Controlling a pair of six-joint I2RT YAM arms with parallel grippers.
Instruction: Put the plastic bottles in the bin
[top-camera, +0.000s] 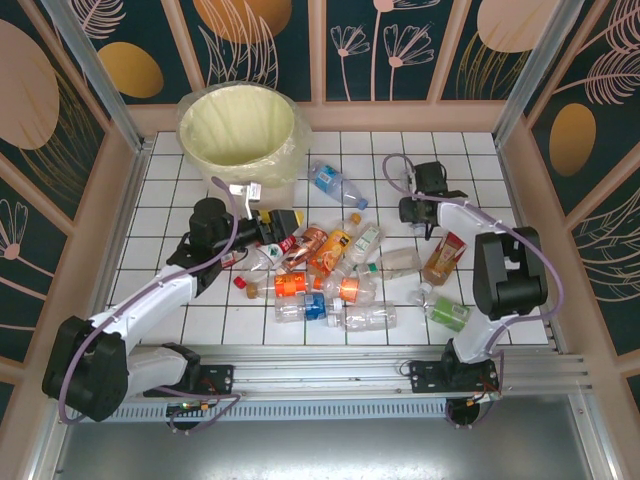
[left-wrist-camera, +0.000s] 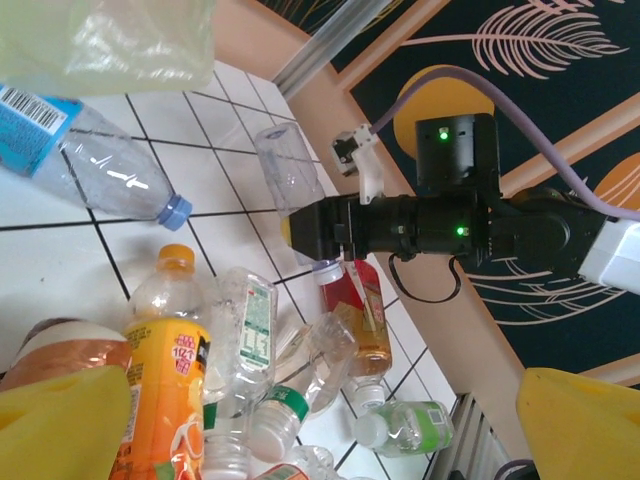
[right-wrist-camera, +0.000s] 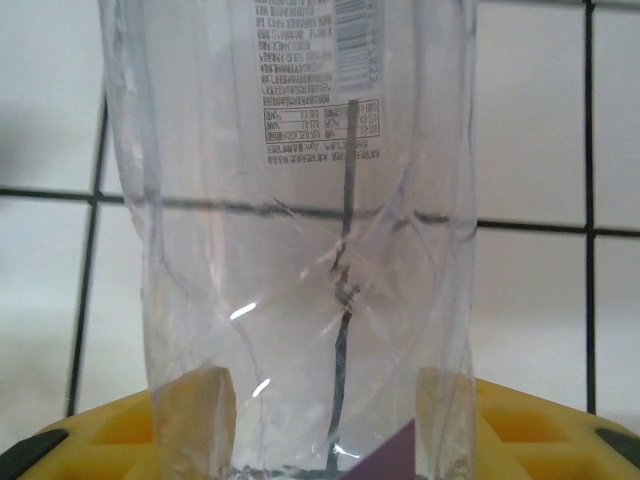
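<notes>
While the heap waits mid-worktop, right fingers (right-wrist-camera: 560, 425): clamped on a clear bottle (right-wrist-camera: 300, 250), one yellow finger on each side of its body, the thin wall creased between them.
Clear bottle, place: over the far-right part of the worktop (top-camera: 160, 190), well apart from the bin. Its printed label sits on the part reaching away from the fingers. Whether it is off the tiles I cannot tell.
Why held so: squeezing across the round body gives both fingers a seat. By my judgement the soft plastic could buckle or slip if swung fast.
Left fingers (left-wrist-camera: 60, 425): spread wide, holding nothing, hovering above the far-left edge of the heap, near the bin.
Between the left fingers: an orange-label bottle (left-wrist-camera: 165, 375) lies below them, with crumpled clear ones beside it.
Bin (top-camera: 190, 140): far left, upright, pale yellow liner over its rim, mouth open.
Heap (top-camera: 320, 270): mixed bottles on their sides, touching, at the centre. A blue-label bottle (top-camera: 335, 183) lies apart, between the bin and the right fingers.
Stage, judged: early, since nearly all the bottles lie on the worktop.
Next move, judged: the right arm must carry its bottle left, over the heap, to the bin's mouth.
</notes>
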